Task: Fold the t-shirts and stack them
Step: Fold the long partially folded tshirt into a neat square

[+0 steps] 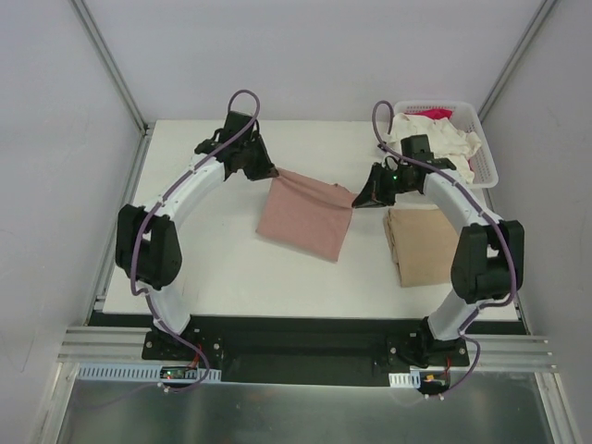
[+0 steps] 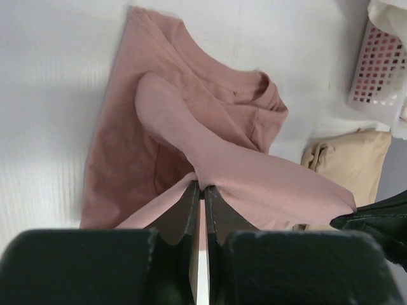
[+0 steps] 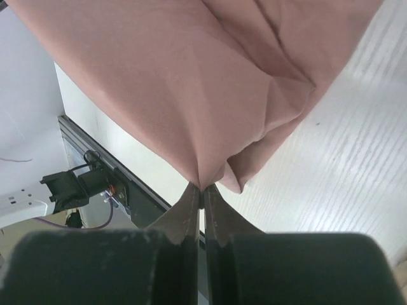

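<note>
Arms (image 1: 153, 245) curved up from the near edge of the table (image 1: 213, 268), one on each side. On the near right the tan tee (image 1: 418, 246) lay folded flat, clear of both grippers. Left of it, at the table's middle, the pink tee (image 1: 303, 220) lay partly folded, its near part flat on the surface and its far edge lifted. The left gripper (image 1: 271, 172) was clamped tight on the far-left corner of that edge. The right gripper (image 1: 359, 198) was pinched closed on the far-right corner, with cloth draping from its tips. In the far right corner stood the basket (image 1: 487, 165), with a cream tee (image 1: 446, 139) heaped over its rim and a magenta tee (image 1: 435, 114) behind that.
</note>
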Motion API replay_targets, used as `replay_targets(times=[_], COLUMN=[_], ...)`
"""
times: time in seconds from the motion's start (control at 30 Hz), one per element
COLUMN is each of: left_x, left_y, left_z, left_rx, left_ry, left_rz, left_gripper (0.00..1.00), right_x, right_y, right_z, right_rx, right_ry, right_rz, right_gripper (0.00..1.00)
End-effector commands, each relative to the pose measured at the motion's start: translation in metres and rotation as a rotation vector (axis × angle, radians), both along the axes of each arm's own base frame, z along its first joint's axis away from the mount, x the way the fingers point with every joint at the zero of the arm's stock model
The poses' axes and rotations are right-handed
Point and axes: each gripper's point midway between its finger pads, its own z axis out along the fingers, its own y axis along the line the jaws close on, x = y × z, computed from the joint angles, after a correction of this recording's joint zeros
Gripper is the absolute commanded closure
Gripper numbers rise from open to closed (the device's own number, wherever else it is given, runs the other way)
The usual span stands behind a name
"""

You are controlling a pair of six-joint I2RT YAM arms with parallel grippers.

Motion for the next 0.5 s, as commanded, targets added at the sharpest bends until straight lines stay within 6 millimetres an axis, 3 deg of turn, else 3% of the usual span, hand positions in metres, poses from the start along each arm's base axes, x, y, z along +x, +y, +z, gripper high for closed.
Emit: replay_targets(times=[0.0, 0.03, 0.1, 0.2, 0.27, 0.33, 0.47], left_x=[0.039, 0.046, 0.057, 0.075, 0.084, 0.089, 0.094], left_y=[0.005, 0.005, 0.002, 0.003, 0.001, -0.002, -0.008], left_z=[0.005, -0.01, -0.011, -0.038, -0.04, -0.056, -0.069], left_rx=[-0.003, 0.004, -0.008, -0.001, -0.014, -0.024, -0.036], left_ry=[-0.047, -0.02, -0.021, 0.022, 0.022, 0.051, 0.071], left_rz=[0.0, 0.001, -0.007, 0.003, -0.003, -0.018, -0.04], left_gripper=[1.0, 1.0, 1.0, 1.0, 1.0, 0.96, 0.92], right_x=[0.037, 0.044, 0.058, 0.077, 0.086, 0.097, 0.106], right_y=[-0.006, -0.008, -0.01, -0.012, -0.015, -0.02, -0.02], right_z=[0.001, -0.002, -0.013, -0.028, -0.043, -0.047, -0.062], right_rx=[0.012, 0.011, 0.006, -0.012, -0.036, -0.074, -0.09], right_ry=[-0.008, 0.001, 0.026, 0.051, 0.08, 0.07, 0.097], right_rz=[-0.03, -0.046, -0.062, -0.086, -0.107, -0.133, -0.144], right_gripper=[0.96, 0.95, 0.94, 0.9, 0.89, 0.88, 0.82])
